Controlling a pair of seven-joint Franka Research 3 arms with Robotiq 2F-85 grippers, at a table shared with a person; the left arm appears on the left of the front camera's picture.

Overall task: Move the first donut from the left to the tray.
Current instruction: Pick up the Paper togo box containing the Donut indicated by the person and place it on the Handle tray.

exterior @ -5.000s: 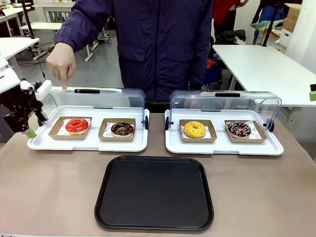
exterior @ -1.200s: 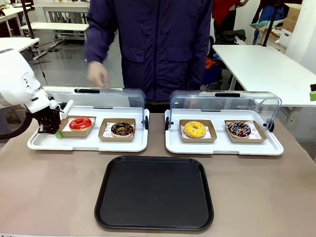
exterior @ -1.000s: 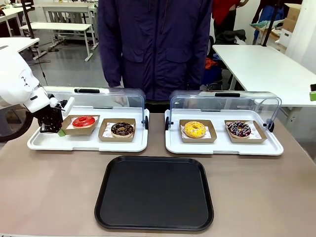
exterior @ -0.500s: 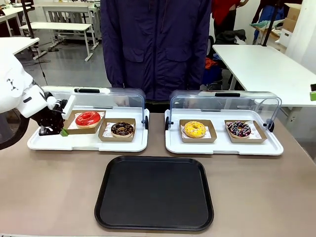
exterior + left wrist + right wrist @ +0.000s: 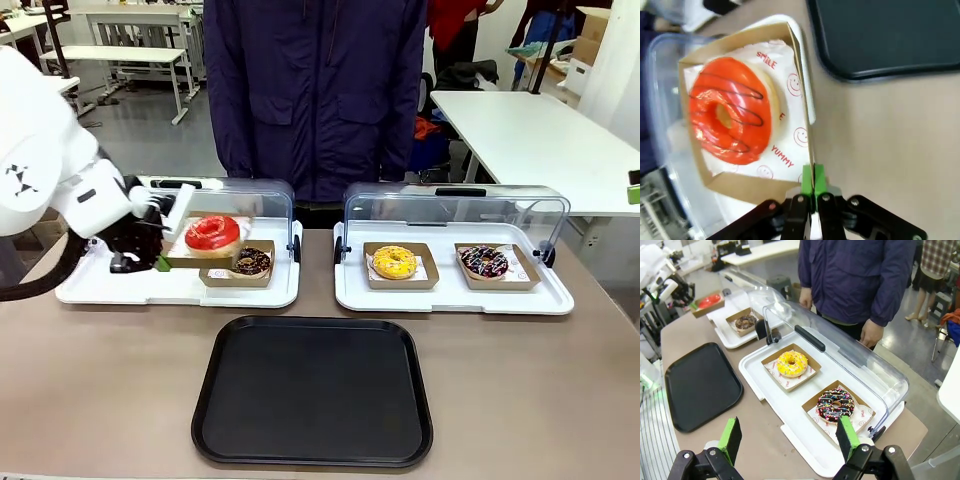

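The first donut from the left point(image 5: 212, 233) has glossy red icing and sits in a small brown cardboard tray point(image 5: 186, 258) lined with white paper. My left gripper point(image 5: 160, 262) is shut on that cardboard tray's edge and holds it in the air above the left white tray point(image 5: 100, 290), partly over the chocolate donut point(image 5: 250, 262). In the left wrist view the green pads point(image 5: 813, 181) pinch the cardboard wall point(image 5: 742, 186) beside the red donut point(image 5: 730, 117). The black tray point(image 5: 312, 390) lies bare in front. My right gripper point(image 5: 789, 440) is open over the table's right end.
Two white trays with raised clear lids point(image 5: 455, 210) stand at the back. The right one point(image 5: 452, 295) holds a yellow donut point(image 5: 394, 262) and a sprinkled chocolate donut point(image 5: 484, 262). A person in a dark jacket point(image 5: 320, 90) stands at the far side.
My left gripper has lifted the cardboard tray with the red donut off the white tray and carried it right, over the chocolate donut. The person's hand has drawn back.
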